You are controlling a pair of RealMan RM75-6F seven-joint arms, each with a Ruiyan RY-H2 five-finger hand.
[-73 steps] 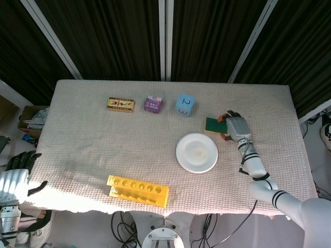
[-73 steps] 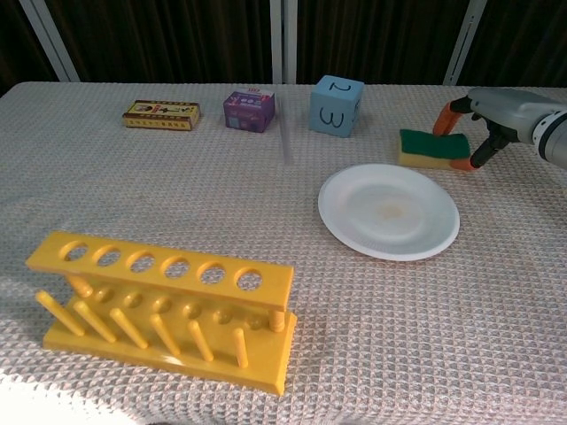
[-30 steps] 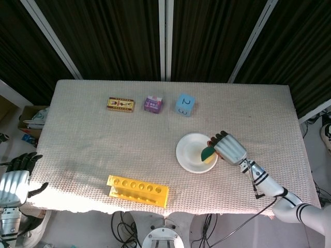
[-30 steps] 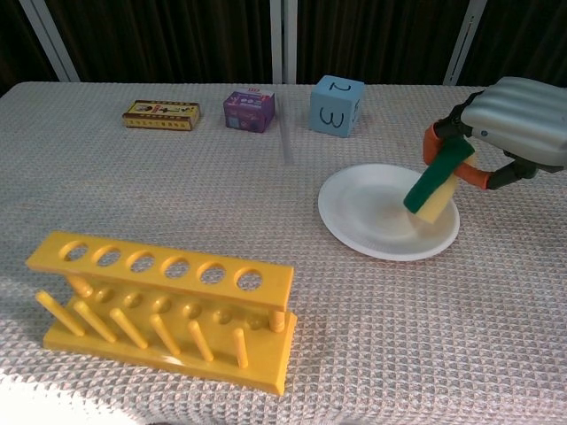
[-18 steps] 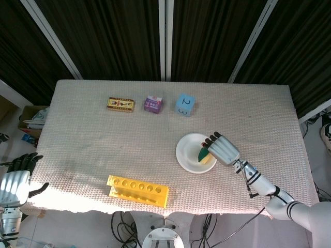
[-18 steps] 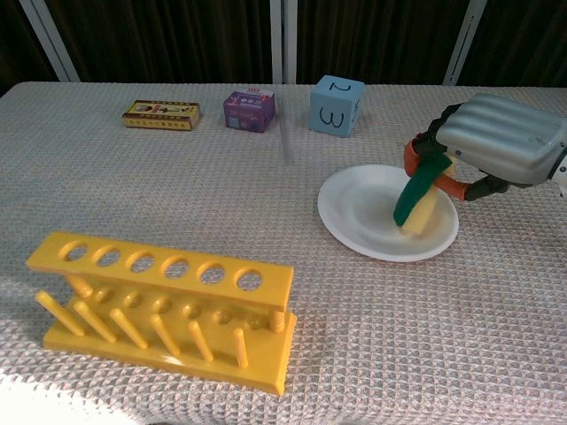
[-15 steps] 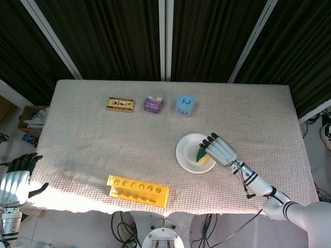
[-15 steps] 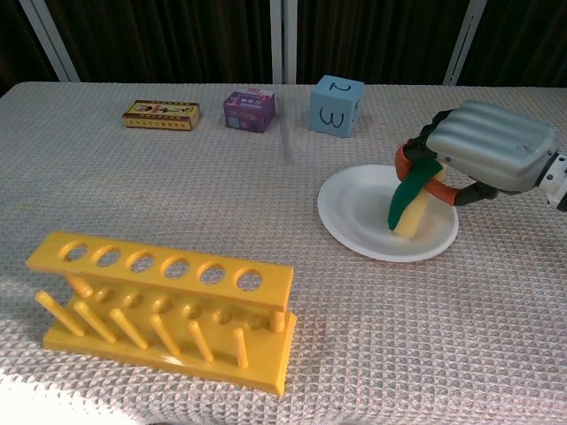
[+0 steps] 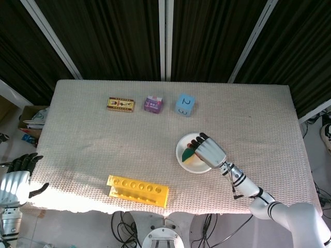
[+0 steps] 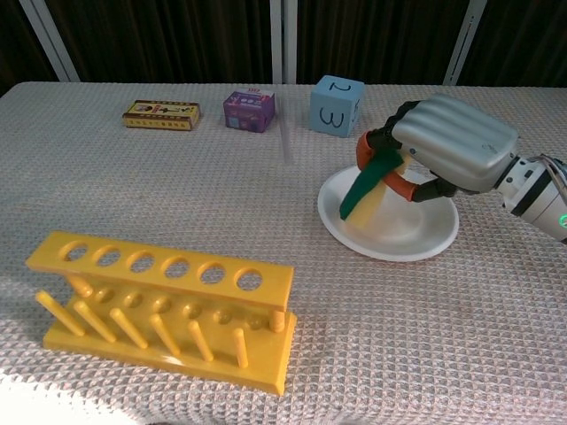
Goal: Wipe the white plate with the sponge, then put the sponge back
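The white plate (image 10: 413,233) (image 9: 182,142) lies on the table right of centre. My right hand (image 10: 448,142) (image 9: 209,150) hovers over it and grips the green-and-yellow sponge (image 10: 365,193) (image 9: 189,155). The sponge stands tilted on edge, with its lower yellow end touching the left part of the plate. My left hand (image 9: 14,181) hangs off the table's left edge with its fingers apart, holding nothing; only the head view shows it.
A yellow test-tube rack (image 10: 166,305) (image 9: 138,190) stands at the front left. Along the back sit a yellow box (image 10: 162,114), a purple box (image 10: 248,111) and a blue numbered cube (image 10: 337,105).
My right hand picked the sponge up from behind the plate, brought it down onto the plate, and has swept it from the plate's right side to its left.
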